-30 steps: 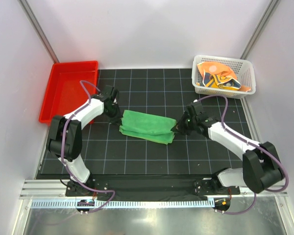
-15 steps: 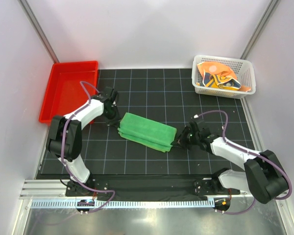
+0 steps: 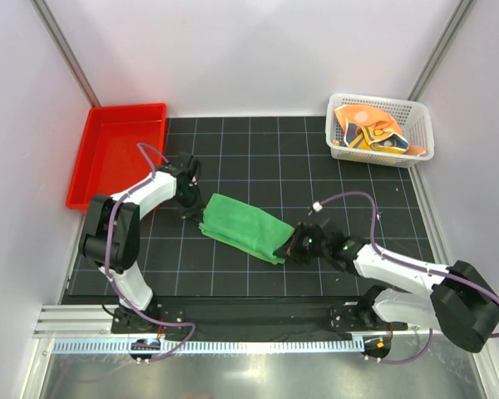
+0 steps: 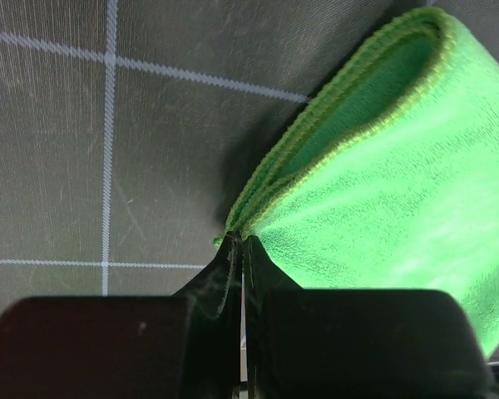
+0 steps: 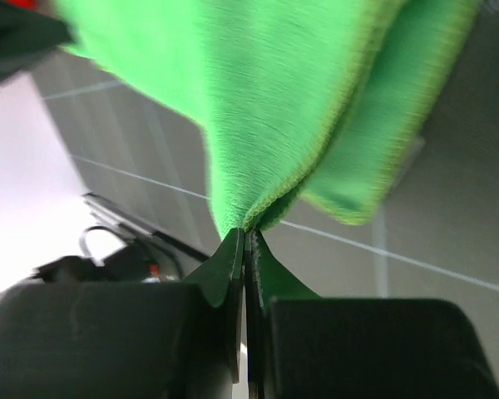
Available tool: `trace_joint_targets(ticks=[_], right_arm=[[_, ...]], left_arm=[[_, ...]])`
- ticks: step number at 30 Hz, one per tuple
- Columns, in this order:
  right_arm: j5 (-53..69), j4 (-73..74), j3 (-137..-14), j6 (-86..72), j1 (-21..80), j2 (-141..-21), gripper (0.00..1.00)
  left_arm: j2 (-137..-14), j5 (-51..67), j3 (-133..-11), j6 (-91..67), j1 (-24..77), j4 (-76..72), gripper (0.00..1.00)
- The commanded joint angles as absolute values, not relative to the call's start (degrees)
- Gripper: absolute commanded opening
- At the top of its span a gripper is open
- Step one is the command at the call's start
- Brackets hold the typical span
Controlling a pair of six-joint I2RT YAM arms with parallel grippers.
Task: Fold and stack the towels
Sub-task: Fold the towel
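A plain bright green cloth towel [image 3: 244, 229], its hem a lighter yellow-green, sits mid-frame on a black desk [image 3: 258, 158] ruled with a thin white grid. Upper left: a glossy red rectangular plastic tray [image 3: 121, 154]. Upper right: a white mesh plastic basket [image 3: 381, 153] of crumpled orange and yellow cloth towels [image 3: 368, 129] with pale spots and dark markings. The robot arms [image 3: 145, 193] are white with black joints and purple cables.

Black surface [image 3: 258, 158] with white grid lines fills centre frame. Plain white walls [image 3: 249, 50] enclose it at back, left and right. 2 angled aluminium posts: upper left [image 3: 66, 58], upper right [image 3: 441, 50]. Slotted aluminium rail [image 3: 258, 320] runs along the near edge; brushed metal sheet [image 3: 258, 374] at bottom of frame. Light even, soft shadows.
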State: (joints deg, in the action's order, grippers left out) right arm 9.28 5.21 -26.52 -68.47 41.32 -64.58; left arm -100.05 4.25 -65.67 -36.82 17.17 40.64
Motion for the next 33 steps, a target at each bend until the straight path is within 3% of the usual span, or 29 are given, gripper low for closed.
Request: trace_joint_targets(ticks=[1, 7, 13, 24, 25, 28, 29, 33], right_arm=[[3.1, 0.9, -20.8, -74.5, 44.5, -64.6, 0.01], [-2.0, -0.7, -18.6, -74.8, 45.7, -66.0, 0.01], [-4.7, 3.6, -16.2, -74.8, 45.7, -59.2, 0.01], [-1.1, 0.3, -16.9, -74.2, 46.1, -60.2, 0.01], [-1.5, 0.4, -17.0, -74.2, 46.2, -60.4, 0.02], [-2.5, 2.3, -17.7, -74.4, 46.2, -59.5, 0.16], [-3.3, 5.6, -19.0, -74.3, 46.2, -58.8, 0.23], [-8.6, 15.5, -24.4, -71.8, 46.2, -54.5, 0.3]], left_arm=[[-99.6, 4.0, -65.6, -36.1, 16.8, 39.7, 0.0], [-100.0, 2.1, -67.7, -34.2, 16.9, 42.7, 0.0], [-98.2, -1.8, -73.0, -30.9, 16.5, 47.7, 0.0], [-100.4, -4.6, -67.8, -30.2, 16.5, 46.8, 0.0], [-101.3, -4.2, -67.9, -30.1, 16.6, 46.8, 0.0], [-102.2, -2.5, -68.2, -29.6, 16.6, 46.8, 0.0], [-102.0, -2.3, -68.4, -29.5, 16.5, 46.9, 0.02], [-100.1, -2.3, -70.7, -29.2, 16.5, 49.4, 0.32]])
